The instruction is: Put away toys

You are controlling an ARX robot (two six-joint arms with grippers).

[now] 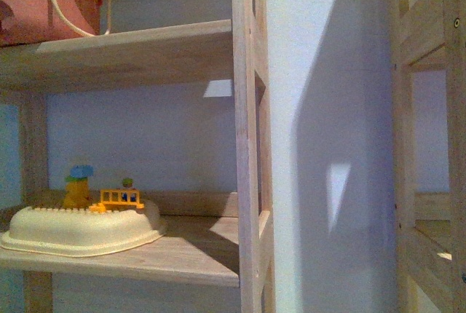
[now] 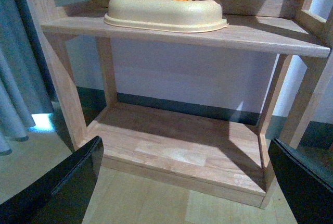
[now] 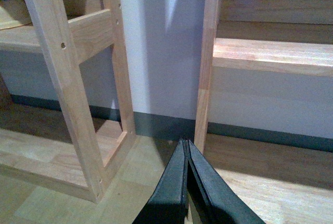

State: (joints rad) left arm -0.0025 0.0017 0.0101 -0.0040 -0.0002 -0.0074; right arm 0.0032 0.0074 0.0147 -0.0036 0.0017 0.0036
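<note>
The toys are in view in the left wrist and front views. My left gripper [image 2: 184,185] is open, its two black fingers [image 2: 62,182] spread wide with nothing between them. It hangs low over the floor in front of the wooden rack's bottom shelf [image 2: 177,148]. My right gripper [image 3: 185,146] is shut on nothing, its tips pointing at the wall gap between two wooden racks, near an upright post [image 3: 208,62]. Neither gripper shows in the front view.
A cream base [image 1: 80,231] with a yellow fence [image 1: 120,198] and small block figures sits on the middle shelf [image 1: 196,251], also in the left wrist view as the cream base [image 2: 166,14]. A second rack [image 3: 270,54] stands to the right. A grey curtain [image 2: 15,83] hangs at the left.
</note>
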